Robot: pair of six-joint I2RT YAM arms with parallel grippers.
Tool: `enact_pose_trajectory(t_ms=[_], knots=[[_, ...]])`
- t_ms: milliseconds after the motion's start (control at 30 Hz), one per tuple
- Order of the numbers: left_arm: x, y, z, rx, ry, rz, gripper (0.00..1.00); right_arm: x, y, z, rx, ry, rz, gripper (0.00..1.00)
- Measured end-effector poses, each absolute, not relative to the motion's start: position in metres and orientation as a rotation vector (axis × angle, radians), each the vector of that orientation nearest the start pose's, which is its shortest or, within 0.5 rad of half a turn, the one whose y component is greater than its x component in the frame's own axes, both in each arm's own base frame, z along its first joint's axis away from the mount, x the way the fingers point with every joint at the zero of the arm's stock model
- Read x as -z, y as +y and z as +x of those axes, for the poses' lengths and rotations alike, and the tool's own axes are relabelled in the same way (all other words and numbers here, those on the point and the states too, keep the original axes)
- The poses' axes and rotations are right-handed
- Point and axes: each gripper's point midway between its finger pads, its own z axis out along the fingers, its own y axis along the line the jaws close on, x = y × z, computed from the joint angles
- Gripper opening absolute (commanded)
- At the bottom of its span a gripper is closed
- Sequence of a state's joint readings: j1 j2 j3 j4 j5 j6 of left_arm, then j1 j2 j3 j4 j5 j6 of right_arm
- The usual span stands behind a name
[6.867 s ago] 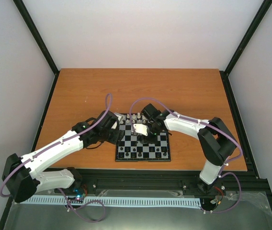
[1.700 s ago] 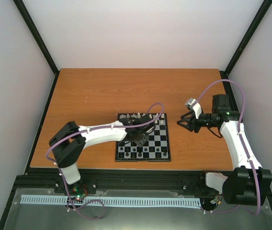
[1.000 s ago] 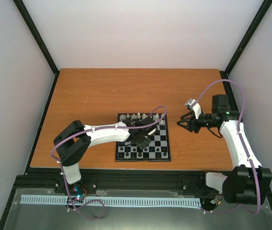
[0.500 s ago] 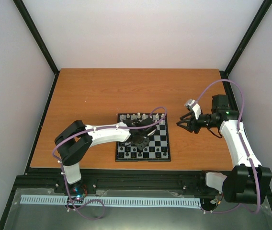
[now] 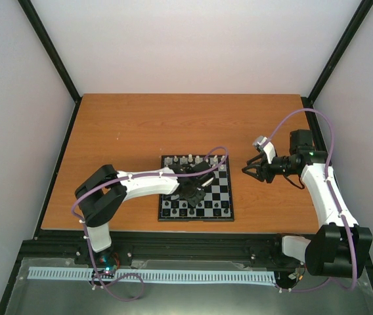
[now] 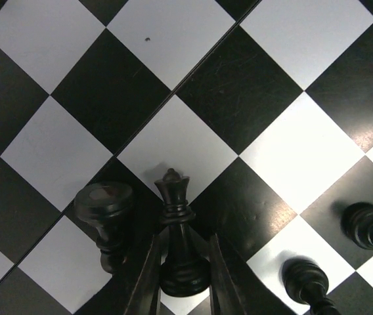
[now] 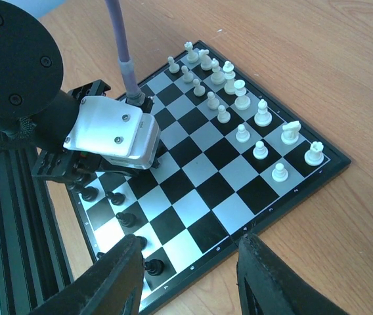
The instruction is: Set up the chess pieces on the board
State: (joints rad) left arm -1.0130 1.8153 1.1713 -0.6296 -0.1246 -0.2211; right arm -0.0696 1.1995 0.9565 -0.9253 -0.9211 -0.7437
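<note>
The black queen (image 6: 176, 230) lies tipped over on the board (image 6: 173, 141), and we see the left gripper (image 6: 183, 241) clenched on it, one finger (image 6: 148, 279) against each side of its lower body. The fingers hide the square under its base. Just beside the queen, almost against that finger, stands a black piece with a flat round top (image 6: 104, 200). It is the nearest thing in the way. Two more black pieces (image 6: 369, 224) stand further off on the other side, clear of the claw. From above, we find the board lying near the front edge of the wooden table (image 5: 121, 131), about midway across. The left claw is low over its middle squares, a row of black men runs along the near edge, and the white pieces (image 5: 193, 159) line the far edge. In the right wrist view the white set fills two rows on one side. The left arm's white wrist housing (image 7: 114, 134) and its purple cable (image 7: 122, 49) cover several squares and hide the queen there. The right gripper (image 7: 188, 244) is spread wide and holds nothing. It hangs off the board's right side above bare wood, well apart from every piece.
</note>
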Motion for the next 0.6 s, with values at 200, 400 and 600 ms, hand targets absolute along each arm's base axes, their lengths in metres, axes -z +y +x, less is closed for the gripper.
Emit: enact_pose_trajectory(t_ms=[200, 400, 600], knots=[[-0.041, -0.312, 0.221, 0.114, 2.592, 1.063, 0.12, -0.197, 0.119, 0.258, -0.868, 2.098, -0.948, 0.40], [-0.086, -0.317, 0.218, 0.312, 2.394, 1.020, 0.13, -0.209, 0.122, 0.274, -0.934, 2.111, -0.899, 0.48], [-0.138, -0.333, 0.214, 0.542, 2.148, 0.994, 0.13, -0.203, 0.155, 0.273, -1.110, 2.165, -0.963, 0.52]])
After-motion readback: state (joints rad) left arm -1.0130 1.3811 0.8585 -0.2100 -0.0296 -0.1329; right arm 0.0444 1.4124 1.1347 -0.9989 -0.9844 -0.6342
